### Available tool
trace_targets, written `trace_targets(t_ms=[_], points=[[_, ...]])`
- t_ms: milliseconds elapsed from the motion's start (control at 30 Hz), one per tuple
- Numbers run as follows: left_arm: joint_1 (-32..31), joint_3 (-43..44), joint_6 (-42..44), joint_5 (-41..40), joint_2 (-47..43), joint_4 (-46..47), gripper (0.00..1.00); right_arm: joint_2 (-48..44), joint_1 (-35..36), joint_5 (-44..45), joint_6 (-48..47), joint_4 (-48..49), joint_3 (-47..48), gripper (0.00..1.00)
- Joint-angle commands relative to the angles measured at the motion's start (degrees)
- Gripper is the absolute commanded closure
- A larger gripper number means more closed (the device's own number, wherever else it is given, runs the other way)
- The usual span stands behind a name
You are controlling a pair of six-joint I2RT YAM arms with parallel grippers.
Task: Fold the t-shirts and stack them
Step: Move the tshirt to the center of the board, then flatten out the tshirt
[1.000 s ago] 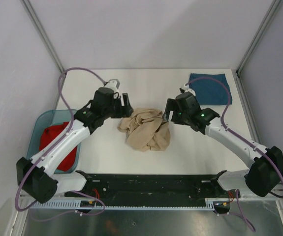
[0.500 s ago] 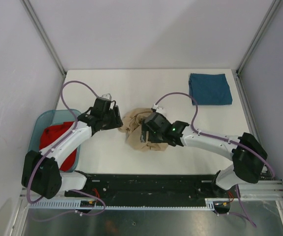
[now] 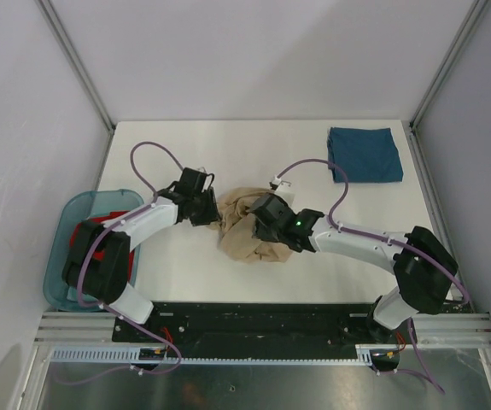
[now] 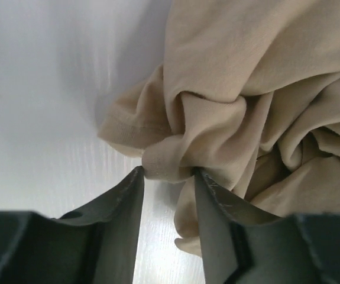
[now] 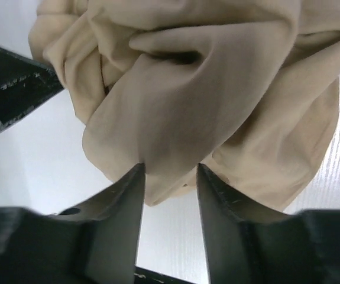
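Observation:
The tan t-shirt (image 3: pixel 247 246) lies crumpled in the middle of the white table (image 3: pixel 177 265). My left gripper (image 3: pixel 210 211) is at the heap's left edge. In the left wrist view its jaws (image 4: pixel 167 172) stand apart with a small fold of tan cloth (image 4: pixel 240 89) between the fingertips. My right gripper (image 3: pixel 259 224) is low over the heap's middle. Its jaws (image 5: pixel 170 168) also stand apart, straddling a hanging lobe of the tan t-shirt (image 5: pixel 205 77). A teal-blue t-shirt (image 3: pixel 365 154) lies folded at the far right. A red t-shirt (image 3: pixel 92 225) shows in the bin, partly behind my left arm.
A translucent teal bin (image 3: pixel 64 224) sits on the table at its left edge. The left gripper's dark finger (image 5: pixel 10 89) shows at the upper left of the right wrist view, close to the heap. Metal frame posts stand at the back corners, with the black rail along the near edge.
Both arms have come in from either side onto the tan t-shirt and dropped low. Both pairs of jaws have narrowed from wide open to part-way closed around cloth.

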Motion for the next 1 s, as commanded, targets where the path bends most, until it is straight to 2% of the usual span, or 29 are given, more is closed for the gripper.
trace_targets(t_ms=[0, 100, 200, 367, 633, 767, 967], points=[[0.28, 2.63, -2.80, 0.30, -0.34, 4.32, 0.65, 0.77, -1.96, 1.88, -0.01, 0.99, 0.27, 0.68], [0.24, 2.11, -3.54, -1.51, -2.42, 4.35, 0.87, -0.88, -3.85, 1.20, -1.73, 0.42, 0.21, 0.92], [0.30, 1.15, -3.89, -7.00, -7.41, 3.22, 0.98, -5.09, -7.94, 1.26, -3.91, -2.60, 0.26, 0.99], [0.37, 1.64, -0.41, -15.72, -18.49, -2.08, 1.00, -14.92, -19.12, -0.39, -9.69, -7.92, 0.27, 1.00], [0.36, 5.17, 6.16, -22.04, -35.05, -8.96, 1.00, -25.35, -34.61, -8.53, -17.23, -12.15, 2.96, 1.00], [0.35, 10.32, 7.65, -23.01, -36.95, -10.68, 1.00, -26.45, -38.49, -12.17, -18.75, -12.98, 6.17, 1.00], [0.37, 20.41, 9.88, -24.87, -34.87, -11.77, 1.00, -26.34, -39.48, -13.21, -19.93, -13.92, 12.45, 1.00]])
